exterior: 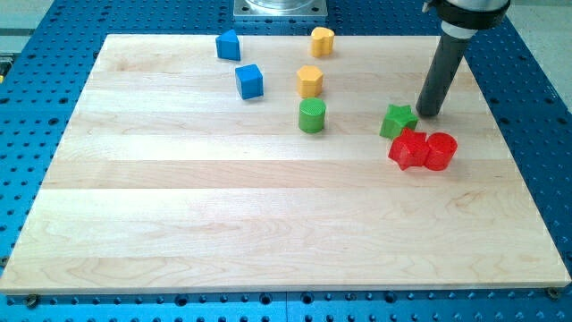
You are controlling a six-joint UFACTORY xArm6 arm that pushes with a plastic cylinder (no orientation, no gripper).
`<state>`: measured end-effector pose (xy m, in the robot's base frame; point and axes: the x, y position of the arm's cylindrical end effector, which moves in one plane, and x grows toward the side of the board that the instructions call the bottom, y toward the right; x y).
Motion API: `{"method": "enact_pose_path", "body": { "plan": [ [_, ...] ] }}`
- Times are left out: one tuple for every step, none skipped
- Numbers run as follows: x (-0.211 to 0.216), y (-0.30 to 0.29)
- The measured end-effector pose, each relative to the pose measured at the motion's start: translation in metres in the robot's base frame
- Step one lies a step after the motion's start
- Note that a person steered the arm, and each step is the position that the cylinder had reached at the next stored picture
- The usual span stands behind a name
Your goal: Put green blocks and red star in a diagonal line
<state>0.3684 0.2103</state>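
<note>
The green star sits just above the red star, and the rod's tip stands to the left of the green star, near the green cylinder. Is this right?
Not quite. The camera view shows my tip to the right of the green star, slightly above it, far from the green cylinder. The green star does sit just above the red star.

Single arm enters from the view's top right, at about 1 o'clock from board centre. Only the lowest part shows: a wide black collar cut off by the upper frame edge, with the straight dark rod below it. Rod appears slightly tilted, its upper end leaning toward 1 o'clock. My tip (pixel 429 114) is down at board level, resting on the wooden surface, at roughly 2 o'clock from board centre. Tip end fully visible, unobstructed.
</note>
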Motion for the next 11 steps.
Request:
{"method": "enact_pose_path", "body": {
  "plan": [
    [0.029,-0.009],
    [0.051,-0.048],
    [0.041,-0.063],
    [0.002,-0.037],
    [0.051,-0.092],
    [0.073,-0.103],
    [0.036,-0.076],
    [0.060,-0.134],
    [0.060,-0.134],
    [0.031,-0.086],
    [0.048,-0.048]
  ]
}}
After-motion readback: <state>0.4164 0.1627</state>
